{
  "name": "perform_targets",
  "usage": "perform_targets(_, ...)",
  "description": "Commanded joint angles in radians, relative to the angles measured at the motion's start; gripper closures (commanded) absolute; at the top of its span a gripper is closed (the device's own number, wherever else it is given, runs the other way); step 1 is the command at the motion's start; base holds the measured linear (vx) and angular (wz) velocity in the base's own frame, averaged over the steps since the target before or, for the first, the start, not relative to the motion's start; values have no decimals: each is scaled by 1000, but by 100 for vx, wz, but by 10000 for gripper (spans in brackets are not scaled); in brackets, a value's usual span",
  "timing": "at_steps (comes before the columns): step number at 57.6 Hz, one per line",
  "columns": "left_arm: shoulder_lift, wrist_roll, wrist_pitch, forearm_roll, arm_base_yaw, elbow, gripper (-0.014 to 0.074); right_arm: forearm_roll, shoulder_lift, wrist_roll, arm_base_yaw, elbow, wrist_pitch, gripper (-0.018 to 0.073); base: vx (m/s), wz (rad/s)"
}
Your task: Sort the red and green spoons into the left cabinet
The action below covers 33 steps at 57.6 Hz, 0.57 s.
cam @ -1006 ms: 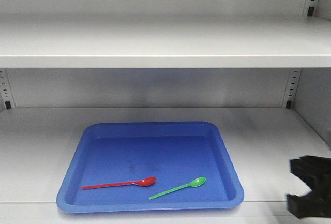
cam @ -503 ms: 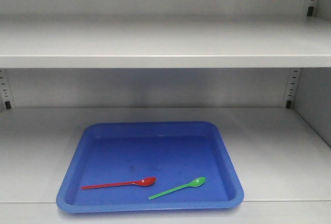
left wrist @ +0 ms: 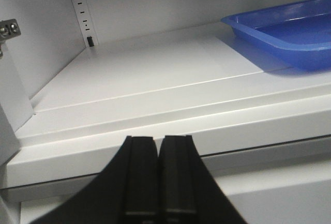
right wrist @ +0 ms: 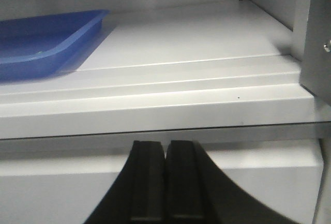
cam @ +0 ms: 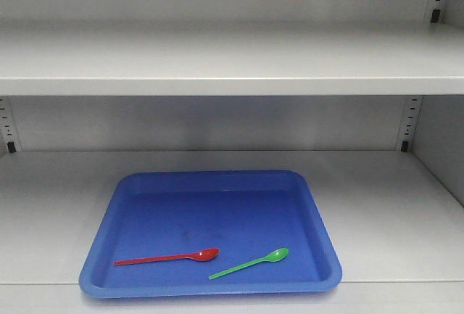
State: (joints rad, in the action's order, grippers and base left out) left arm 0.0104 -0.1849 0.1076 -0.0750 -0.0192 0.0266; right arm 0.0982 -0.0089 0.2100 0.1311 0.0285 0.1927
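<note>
We found the red spoon (cam: pixel 168 257) and the green spoon (cam: pixel 250 262) lying flat in the lower centre of the front view, inside a blue tray (cam: pixel 101 245) that rested on the lower shelf (cam: pixel 391 205) of the grey cabinet (cam: pixel 232 60). The two spoons lay side by side near the tray's front rim, apart from each other, bowls toward the right. We judged this placement to mean the sort was essentially complete.

The left claw (left wrist: pixel 158 175) sat at the bottom centre of its wrist view, below the shelf's front edge, jaws pressed together and holding nothing. The right claw (right wrist: pixel 165 177) stood likewise, closed and empty, below the shelf lip. Neither claw appeared in the front view, which we took as a parked posture clear of the cabinet.
</note>
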Motion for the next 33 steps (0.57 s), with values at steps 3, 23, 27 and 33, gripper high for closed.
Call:
perform_targets(3,19,6,-84,-8,3,11,597,2,-14,0,-5,9,-74,562,0,0)
perform_targets(23,19,6,-84,-8,3,11,597,2,-14,0,-5,9,-74,562,0,0)
perform_targets(27,19,6,-84,-8,3,11,597,2,-14,-2,-5,9,-74,562,0,0)
perform_targets(33,19,6,-84,-8,3,11,597,2,-14,-2,-5,9,-74,562,0,0)
